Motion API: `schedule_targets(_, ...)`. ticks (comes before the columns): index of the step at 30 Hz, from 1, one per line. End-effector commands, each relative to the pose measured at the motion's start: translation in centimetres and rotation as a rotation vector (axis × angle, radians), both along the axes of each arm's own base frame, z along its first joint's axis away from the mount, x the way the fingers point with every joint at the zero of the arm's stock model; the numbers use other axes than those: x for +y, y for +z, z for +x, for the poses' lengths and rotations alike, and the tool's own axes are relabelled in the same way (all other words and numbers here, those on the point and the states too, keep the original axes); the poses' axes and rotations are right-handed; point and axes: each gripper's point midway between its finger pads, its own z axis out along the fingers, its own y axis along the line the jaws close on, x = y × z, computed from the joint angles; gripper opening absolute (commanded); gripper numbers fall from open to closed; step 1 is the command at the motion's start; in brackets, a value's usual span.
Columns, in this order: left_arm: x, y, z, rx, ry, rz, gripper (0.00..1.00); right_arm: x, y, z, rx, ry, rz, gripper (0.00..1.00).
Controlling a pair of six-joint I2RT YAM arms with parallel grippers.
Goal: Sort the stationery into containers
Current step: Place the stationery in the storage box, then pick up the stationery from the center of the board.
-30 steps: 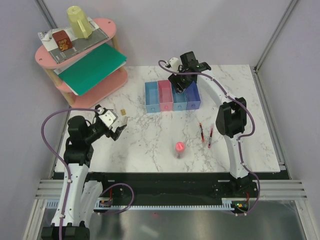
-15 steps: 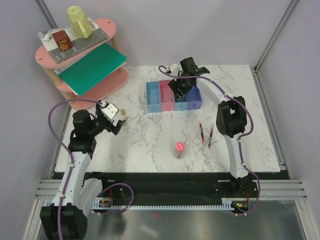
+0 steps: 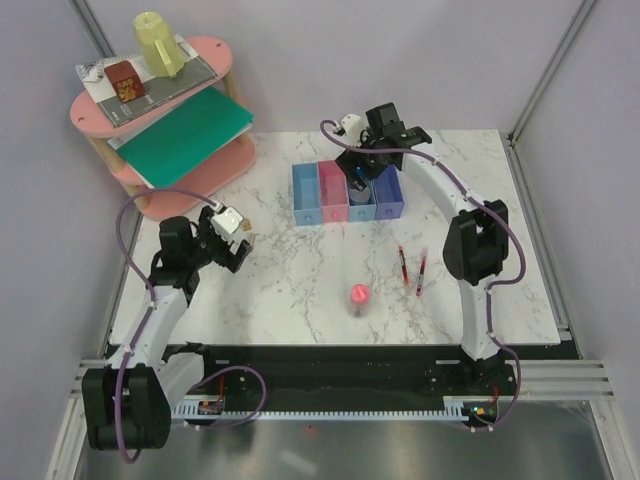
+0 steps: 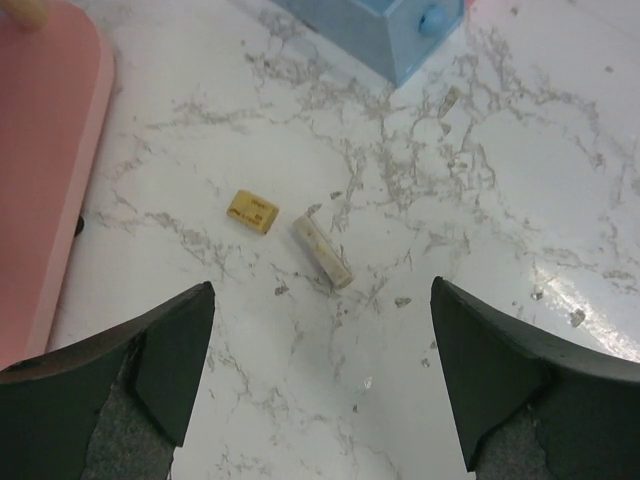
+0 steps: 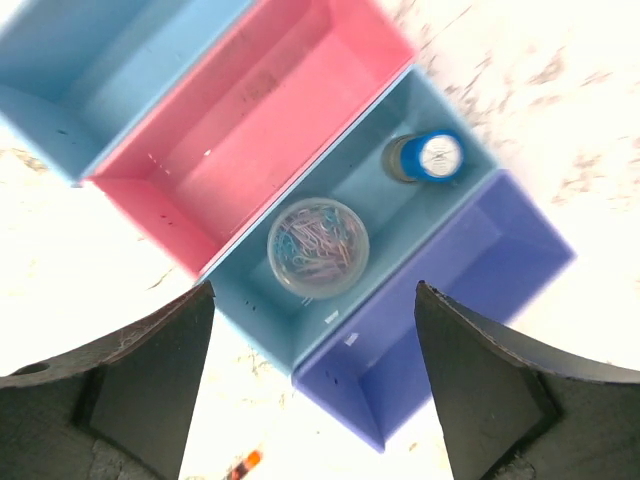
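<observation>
Hovering over the marble table [image 4: 520,180], my left pincer [image 4: 322,290] gapes wide, holding nothing. Beneath lie a yellow-tan block [image 4: 252,211] and a pale block [image 4: 321,252], apart but near. Both look light, stiff, tiny; I judge pinching the pale one across its narrow sides best.

Bright, even light, right wrist view overexposed — soft

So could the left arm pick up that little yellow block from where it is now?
Probably yes. The left gripper hangs open over the yellow block, and nothing covers it; only a pale stick lies close beside it.
</observation>
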Motion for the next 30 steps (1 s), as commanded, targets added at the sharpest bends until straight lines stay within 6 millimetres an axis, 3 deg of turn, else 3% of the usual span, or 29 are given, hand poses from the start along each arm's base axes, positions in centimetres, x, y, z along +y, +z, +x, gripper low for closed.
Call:
schedule_targets(1, 1.9, 0.2, 3.4, 0.033, 0.107, 0.035, 0.93, 0.9, 8.8, -2.8, -0.133, 0.046, 0.066, 0.89)
schedule_targets(3, 2.2, -0.2, 4.1, 0.071, 0.148, 0.019, 0.91, 1.0, 9.2, -4.6, -0.117, 0.072, 0.053, 0.89)
schedule_targets(4, 2.2, -1.3, 4.3, 0.111, 0.157, 0.014, 0.90, 1.3, 10.0, -6.2, -0.121, 0.092, 0.058, 0.89)
schedule_targets(9, 1.3, -3.0, 5.2, 0.185, 0.156, -0.035, 0.86, 2.5, 11.7, -12.8, -0.092, 0.197, 0.054, 0.87)
schedule_targets(10, -0.2, -3.3, 5.1, 0.195, 0.116, -0.032, 0.84, 2.4, 10.4, -14.2, -0.047, 0.214, 0.036, 0.86)
schedule_targets(12, -0.8, -4.2, 5.5, 0.222, 0.116, -0.012, 0.77, 2.7, 10.6, -16.9, -0.043, 0.257, 0.030, 0.85)
schedule_targets(13, -1.7, -4.6, 5.2, 0.241, 0.097, -0.004, 0.75, 2.4, 8.9, -18.2, 0.000, 0.273, 0.000, 0.85)
schedule_targets(15, -2.0, -5.7, 5.1, 0.269, 0.100, 0.026, 0.74, 2.2, 8.5, -20.1, 0.017, 0.300, -0.008, 0.84)
schedule_targets(16, -2.6, -5.8, 5.0, 0.269, 0.086, 0.039, 0.74, 1.7, 7.4, -21.1, 0.056, 0.309, -0.027, 0.84)
schedule_targets(19, -2.8, -6.5, 5.2, 0.273, 0.098, 0.078, 0.74, 0.8, 7.0, -22.6, 0.071, 0.338, -0.053, 0.85)
schedule_targets(24, -0.9, -6.8, 6.9, 0.266, 0.224, 0.123, 0.74, 0.5, 8.2, -22.8, 0.036, 0.349, -0.048, 0.84)
schedule_targets(30, 0.7, -6.4, 8.1, 0.238, 0.342, 0.140, 0.74, 0.9, 7.5, -23.2, 0.063, 0.363, -0.028, 0.84)
